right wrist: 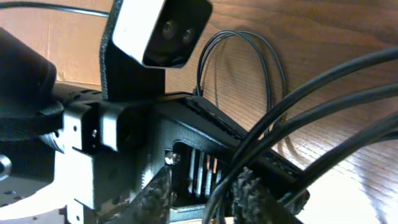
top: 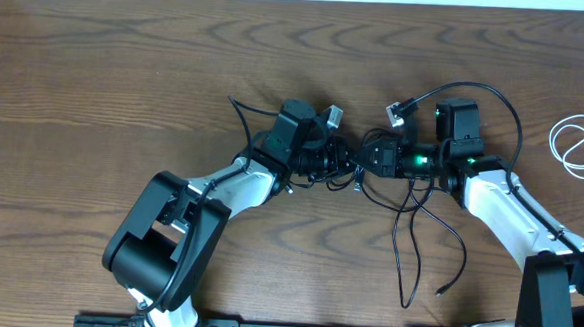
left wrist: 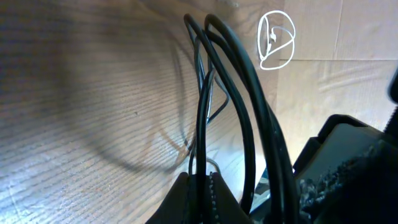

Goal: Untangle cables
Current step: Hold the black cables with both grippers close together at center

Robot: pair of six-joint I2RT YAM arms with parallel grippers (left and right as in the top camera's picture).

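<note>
Overhead, both arms meet nose to nose near the middle of the wooden table. The left gripper is clamped tight on several strands of the black cable, which rise out of its closed fingers in tall loops. The right gripper has its jaws parted, and a black strand runs through the gap without being pinched.

From the grippers, a long loop and a loose tail of the black cable trail toward five o'clock, and the tail ends free on the wood. The white cable lies coiled alone at three o'clock, well apart from the black one (so these two look already separated).

The likely trouble is close to the tools. The loops crowd around both grippers, so a pull by the left arm could drag a strand across the right gripper's body and snag it there. Pulling on a bundle of strands rather than one could also tighten any knot. With its jaws parted, the right gripper offers no counter-hold, so the whole cable may simply slide along.
</note>
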